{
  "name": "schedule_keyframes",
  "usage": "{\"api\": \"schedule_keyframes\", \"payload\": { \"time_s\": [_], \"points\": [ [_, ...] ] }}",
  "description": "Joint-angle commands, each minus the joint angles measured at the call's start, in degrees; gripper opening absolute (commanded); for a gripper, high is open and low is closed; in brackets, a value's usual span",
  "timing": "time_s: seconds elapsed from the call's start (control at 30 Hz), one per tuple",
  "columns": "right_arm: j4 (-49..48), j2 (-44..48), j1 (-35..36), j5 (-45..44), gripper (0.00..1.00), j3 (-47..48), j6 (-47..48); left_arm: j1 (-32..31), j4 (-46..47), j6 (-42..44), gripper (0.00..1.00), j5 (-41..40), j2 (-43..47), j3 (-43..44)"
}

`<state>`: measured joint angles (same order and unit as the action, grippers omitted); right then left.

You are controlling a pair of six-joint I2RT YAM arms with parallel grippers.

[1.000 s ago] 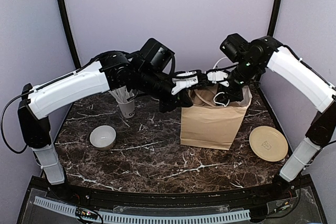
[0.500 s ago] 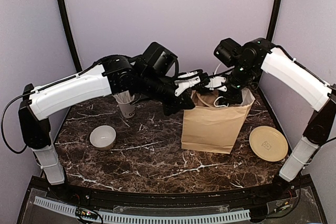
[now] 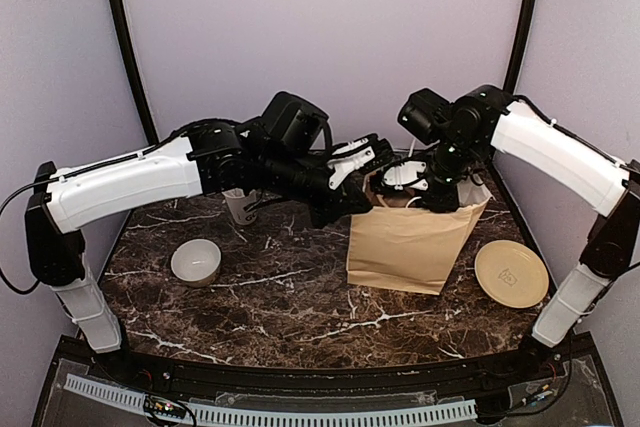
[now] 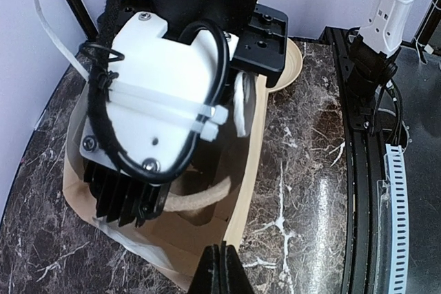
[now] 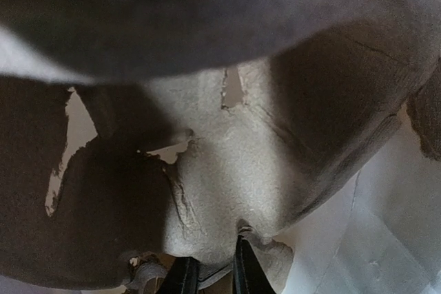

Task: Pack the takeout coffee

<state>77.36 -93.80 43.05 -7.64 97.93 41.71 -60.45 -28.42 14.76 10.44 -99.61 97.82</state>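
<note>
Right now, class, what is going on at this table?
Both arms are working at the open mouth of the brown paper bag. The right gripper reaches down inside it, facing a molded pulp cup carrier; whether it holds anything cannot be told. The left gripper, fingers together, sits at the bag's rim. No black coffee cup shows in any view. A white bowl and a tan plate lie to either side of the bag.

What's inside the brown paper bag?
The right arm has its jaws inside the brown paper bag, beside a paper handle loop. That arm covers the bottom, so no cup shows.
</note>
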Motion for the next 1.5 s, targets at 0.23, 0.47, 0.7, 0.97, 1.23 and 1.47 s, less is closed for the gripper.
{"api": "schedule_keyframes", "payload": {
  "time_s": [0.23, 0.47, 0.7, 0.97, 1.23, 1.47],
  "points": [
    [3.87, -2.66, 0.55, -1.03, 0.13, -6.46, 0.41, -0.03, 9.89, -4.42, 0.0, 4.18, 7.32, -7.06],
    [3.85, -4.45, 0.55, -0.18, 0.17, -2.99, -0.2, -0.02, 11.78, -4.82, 0.0, 5.28, 8.96, -8.44],
    [3.98, -3.2, 0.55, -0.26, 0.25, 2.16, 0.36, -0.02, 11.61, -4.38, 0.0, 4.89, 8.34, -8.38],
    [3.92, 5.11, 0.33, 10.7, 0.58, 4.71, 8.95, -0.02, 10.88, -4.02, 0.0, 2.78, 8.52, -7.98],
    [3.93, 6.18, -0.05, 16.1, 0.6, 7.72, 10.14, 0.04, 9.37, -3.14, 0.0, 1.09, 8.74, -7.13],
    [-1.56, 7.31, -2.96, 18.14, 0.61, 9.99, 9.59, -0.02, 7.82, -3.83, 0.0, 1.61, 8.67, -6.89]
  ]
}}
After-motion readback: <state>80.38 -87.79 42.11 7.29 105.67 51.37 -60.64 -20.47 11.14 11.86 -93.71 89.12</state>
